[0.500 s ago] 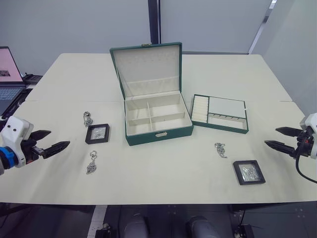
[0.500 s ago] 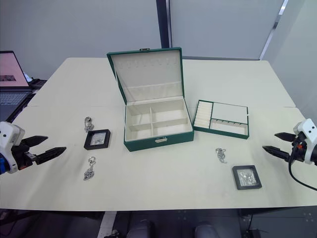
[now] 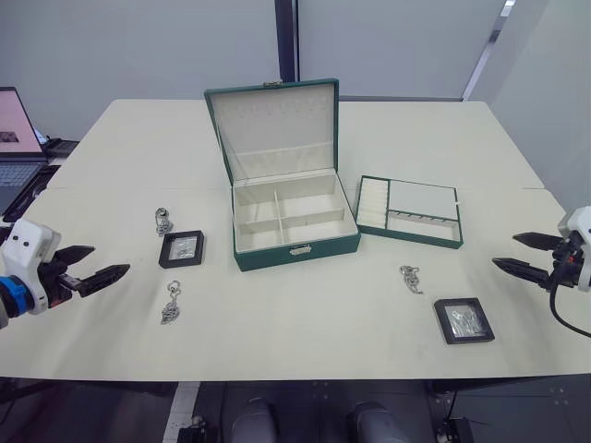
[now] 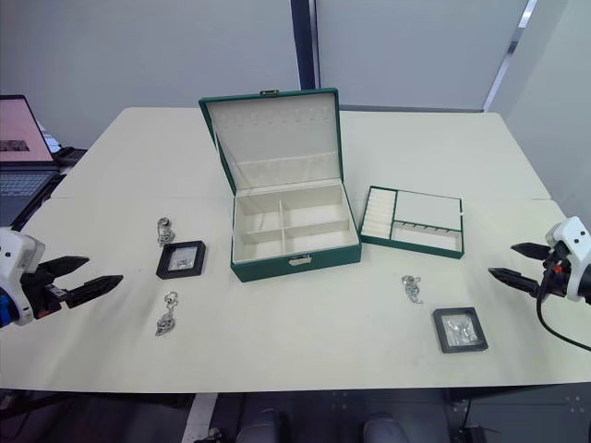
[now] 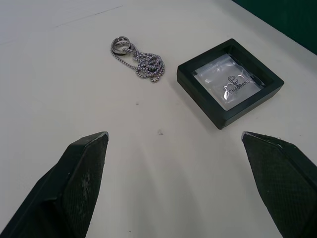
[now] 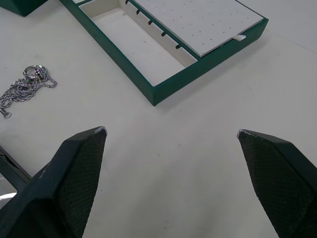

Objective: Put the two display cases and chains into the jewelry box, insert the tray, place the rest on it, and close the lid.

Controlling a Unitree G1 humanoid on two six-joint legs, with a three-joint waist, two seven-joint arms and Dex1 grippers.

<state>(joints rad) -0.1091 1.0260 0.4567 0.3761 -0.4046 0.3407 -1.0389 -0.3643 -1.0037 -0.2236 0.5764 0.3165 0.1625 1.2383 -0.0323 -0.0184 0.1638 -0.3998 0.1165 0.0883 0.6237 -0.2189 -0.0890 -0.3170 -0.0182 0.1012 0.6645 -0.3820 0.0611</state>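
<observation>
Your jewelry box [image 3: 294,224] sits mid-table, lid [image 3: 274,125] up and leaning back, four cream compartments empty, gold clasp facing you. Tray [image 3: 410,211] lies just to the box's right, apart from it, nothing in it. Left display case [image 3: 182,248] is left of the box, with one chain [image 3: 164,221] just behind it and another chain [image 3: 172,305] in front of it. Right display case [image 3: 464,320] is near the front right edge, third chain [image 3: 411,278] between it and the box. Left gripper [image 3: 98,264] hovers at the table's left edge, fingers spread wide, holding nothing; right gripper [image 3: 523,256] at the right edge, same, fingers wide and empty. Left wrist view gives you what the head views don't: printed lettering on the left case's clear face [image 5: 230,83] and the ring on the chain beside it. Right wrist view shows the tray's dotted cream panel with a pull tab. Table [image 3: 305,323] is cream, seam across the middle; grey wall panels behind, open laptop [image 3: 17,148] at far left.
</observation>
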